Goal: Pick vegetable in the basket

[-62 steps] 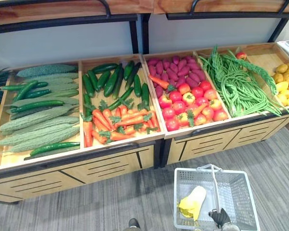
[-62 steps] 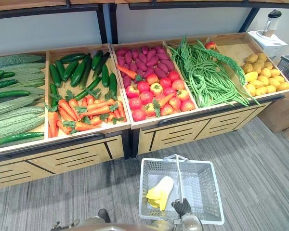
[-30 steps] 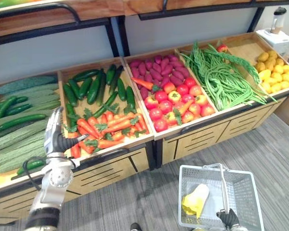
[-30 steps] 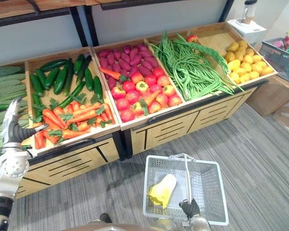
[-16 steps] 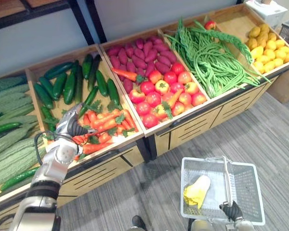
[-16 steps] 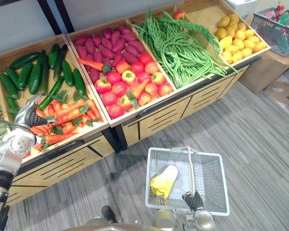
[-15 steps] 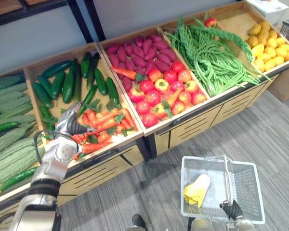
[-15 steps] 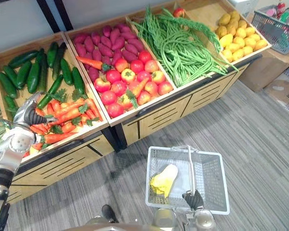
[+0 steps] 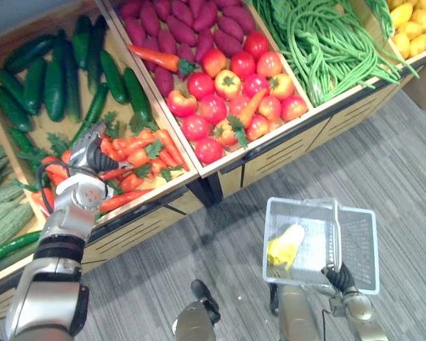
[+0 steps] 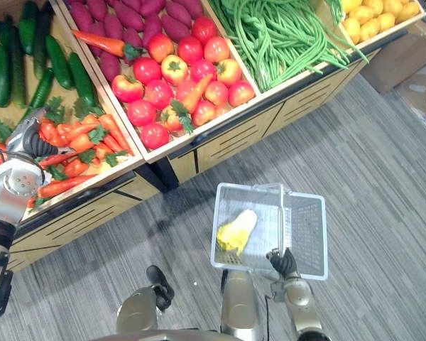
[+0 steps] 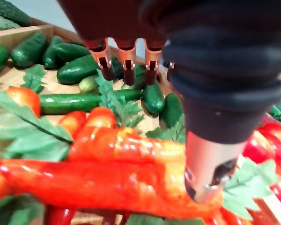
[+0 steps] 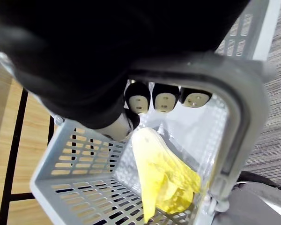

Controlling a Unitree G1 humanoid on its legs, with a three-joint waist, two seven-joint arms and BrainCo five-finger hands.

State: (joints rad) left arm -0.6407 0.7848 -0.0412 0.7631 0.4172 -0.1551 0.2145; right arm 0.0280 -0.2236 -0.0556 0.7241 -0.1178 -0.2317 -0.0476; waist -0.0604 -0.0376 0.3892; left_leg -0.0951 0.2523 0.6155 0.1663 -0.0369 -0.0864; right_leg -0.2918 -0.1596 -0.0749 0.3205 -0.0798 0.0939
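L robot hand open, fingers straight over orange carrot heap, thumb touching 1 carrot; R robot hand curled round handle of 1 grey plastic mesh basket; 1 yellow leafy vegetable inside.

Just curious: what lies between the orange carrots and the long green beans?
A wooden bin of round red tomatoes in front and oblong purple sweet potatoes behind, in both eye views.

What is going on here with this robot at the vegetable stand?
The robot is picking vegetables. Its left hand is open, low over the carrots, and grips none yet. Its right hand is shut on the handle of a basket, which holds one yellow vegetable.
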